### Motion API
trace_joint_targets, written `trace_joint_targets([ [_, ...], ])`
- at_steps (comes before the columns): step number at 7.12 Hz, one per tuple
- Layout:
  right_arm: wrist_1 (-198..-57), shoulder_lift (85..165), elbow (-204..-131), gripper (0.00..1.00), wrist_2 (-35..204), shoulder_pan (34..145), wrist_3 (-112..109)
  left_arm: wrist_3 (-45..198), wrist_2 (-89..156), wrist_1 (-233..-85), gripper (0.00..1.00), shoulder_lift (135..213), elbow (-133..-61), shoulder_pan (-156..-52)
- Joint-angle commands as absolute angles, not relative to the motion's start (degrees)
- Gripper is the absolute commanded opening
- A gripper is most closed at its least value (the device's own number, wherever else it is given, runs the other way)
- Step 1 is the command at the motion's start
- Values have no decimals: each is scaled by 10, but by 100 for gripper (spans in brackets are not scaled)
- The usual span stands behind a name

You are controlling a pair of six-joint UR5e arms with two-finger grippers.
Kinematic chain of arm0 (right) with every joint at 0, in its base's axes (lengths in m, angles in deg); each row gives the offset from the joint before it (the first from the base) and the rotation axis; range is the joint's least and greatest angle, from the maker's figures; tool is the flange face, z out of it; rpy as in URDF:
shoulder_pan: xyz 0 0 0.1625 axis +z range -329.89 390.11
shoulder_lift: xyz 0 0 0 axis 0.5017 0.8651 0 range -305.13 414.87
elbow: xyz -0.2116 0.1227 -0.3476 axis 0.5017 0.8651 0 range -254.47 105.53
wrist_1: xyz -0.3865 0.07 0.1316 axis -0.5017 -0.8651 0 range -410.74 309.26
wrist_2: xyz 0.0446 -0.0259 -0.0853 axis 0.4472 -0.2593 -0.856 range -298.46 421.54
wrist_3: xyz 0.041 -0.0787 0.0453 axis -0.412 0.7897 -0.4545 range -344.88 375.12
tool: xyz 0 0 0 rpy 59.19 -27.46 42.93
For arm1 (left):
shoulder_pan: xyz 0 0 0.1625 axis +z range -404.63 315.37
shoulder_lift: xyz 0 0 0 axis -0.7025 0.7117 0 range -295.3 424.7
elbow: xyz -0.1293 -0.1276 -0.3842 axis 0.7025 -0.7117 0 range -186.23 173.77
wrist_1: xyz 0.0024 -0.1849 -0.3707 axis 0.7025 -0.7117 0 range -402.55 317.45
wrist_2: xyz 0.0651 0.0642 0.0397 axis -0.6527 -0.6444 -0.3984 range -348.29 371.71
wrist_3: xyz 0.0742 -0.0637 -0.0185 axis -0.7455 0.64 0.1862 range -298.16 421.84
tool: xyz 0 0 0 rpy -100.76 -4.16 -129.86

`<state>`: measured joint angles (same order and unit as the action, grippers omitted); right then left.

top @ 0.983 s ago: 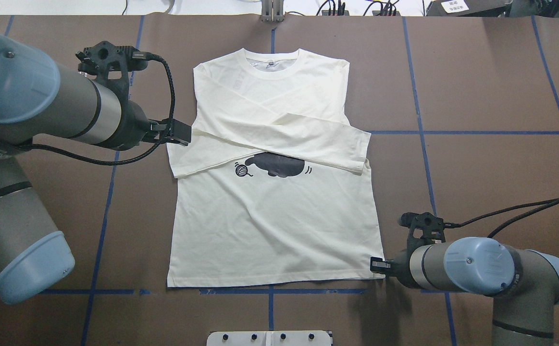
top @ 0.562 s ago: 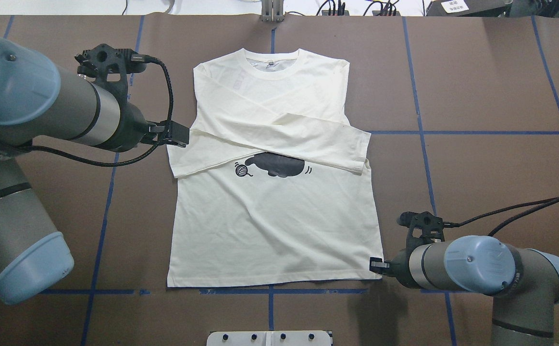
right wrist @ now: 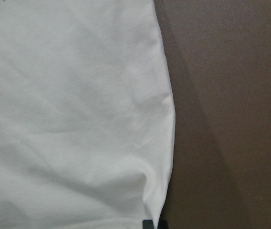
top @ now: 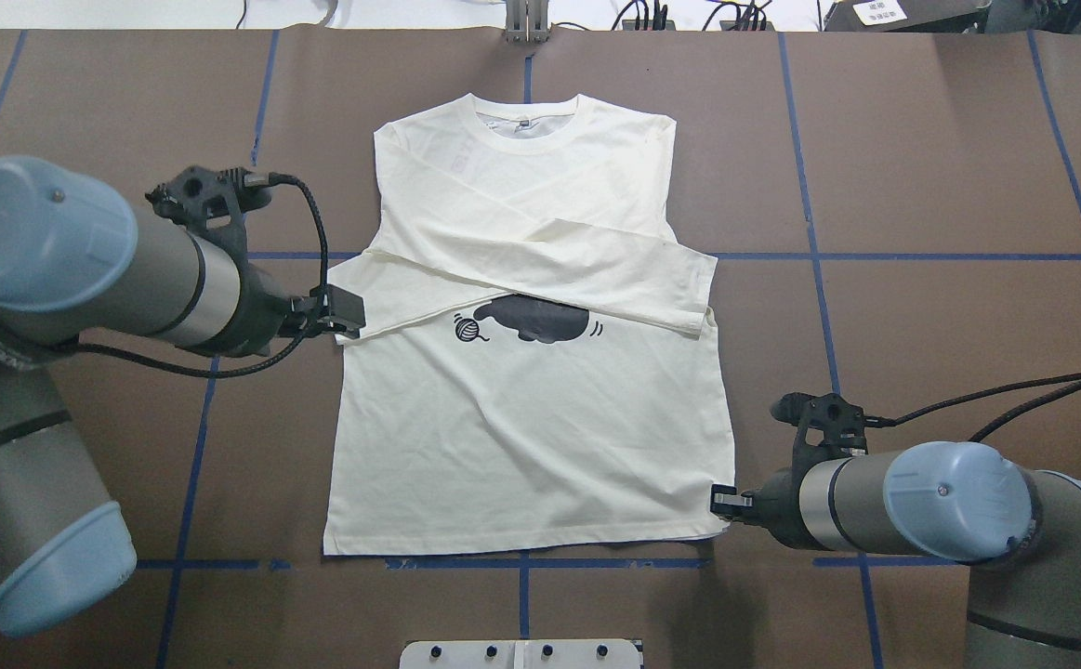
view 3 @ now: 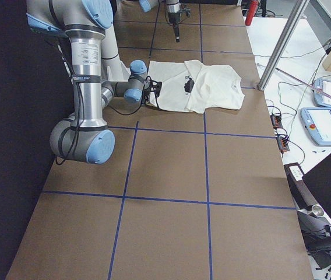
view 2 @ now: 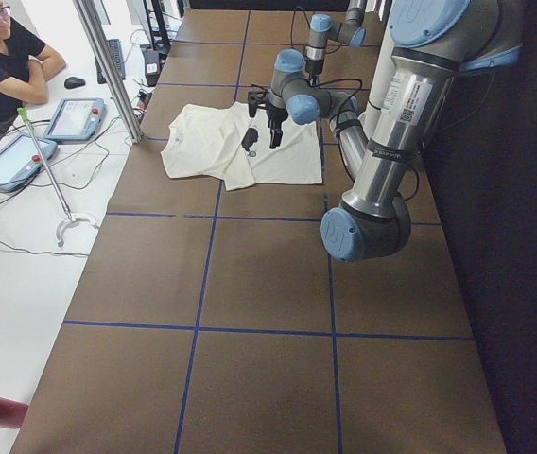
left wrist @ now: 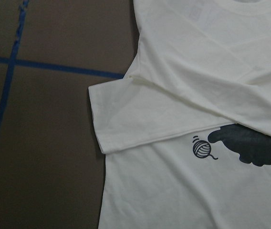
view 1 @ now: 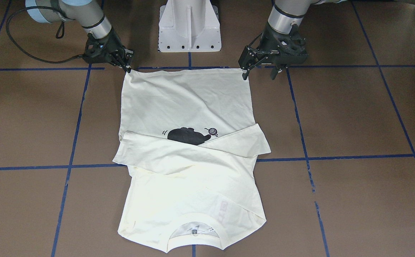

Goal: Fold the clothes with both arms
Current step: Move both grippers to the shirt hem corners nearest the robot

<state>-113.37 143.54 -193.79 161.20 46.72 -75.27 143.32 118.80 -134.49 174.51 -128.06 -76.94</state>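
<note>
The cream shirt (top: 531, 446) lies flat on the brown table, collar away from me, both long sleeves folded across the chest above the black cat print (top: 535, 321). My right gripper (top: 722, 502) sits low at the hem's right corner, shut on that corner of the shirt (view 1: 127, 67); the right wrist view shows the cloth running down to a fingertip (right wrist: 147, 224). My left gripper (top: 347, 316) hovers above the table beside the shirt's left edge, open, its fingers wide apart (view 1: 260, 74). The left wrist view looks down on the sleeve cuff (left wrist: 121, 124) and the yarn ball (left wrist: 201, 149).
Blue tape lines cross the brown table. The white pedestal base (view 1: 188, 25) stands behind the hem. Beyond the collar end are a metal pole (view 2: 108, 66), tablets (view 3: 328, 122) and a seated person (view 2: 4, 57) at a white desk.
My left arm has swung back toward me along the shirt's left edge, from shoulder level to the cuff. The right gripper has edged slightly inward at the hem corner.
</note>
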Motion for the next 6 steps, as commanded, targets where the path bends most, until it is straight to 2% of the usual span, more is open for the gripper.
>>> trace_joint_targets([
  [1, -1131, 1441, -1965, 0, 1625, 481, -753, 1607, 1104, -1391, 95, 1703, -1282, -631],
  [2, -1131, 1436, -1965, 0, 1625, 481, -753, 1645, 1093, -1389, 92, 1698, -1277, -590],
  [5, -1131, 1433, -1965, 0, 1624, 486, -753, 1661, 1073, -1367, 85, 1702, -1211, -576],
  [6, -1131, 1433, -1964, 0, 1624, 488, -753, 1661, 1073, -1367, 83, 1699, -1209, -576],
])
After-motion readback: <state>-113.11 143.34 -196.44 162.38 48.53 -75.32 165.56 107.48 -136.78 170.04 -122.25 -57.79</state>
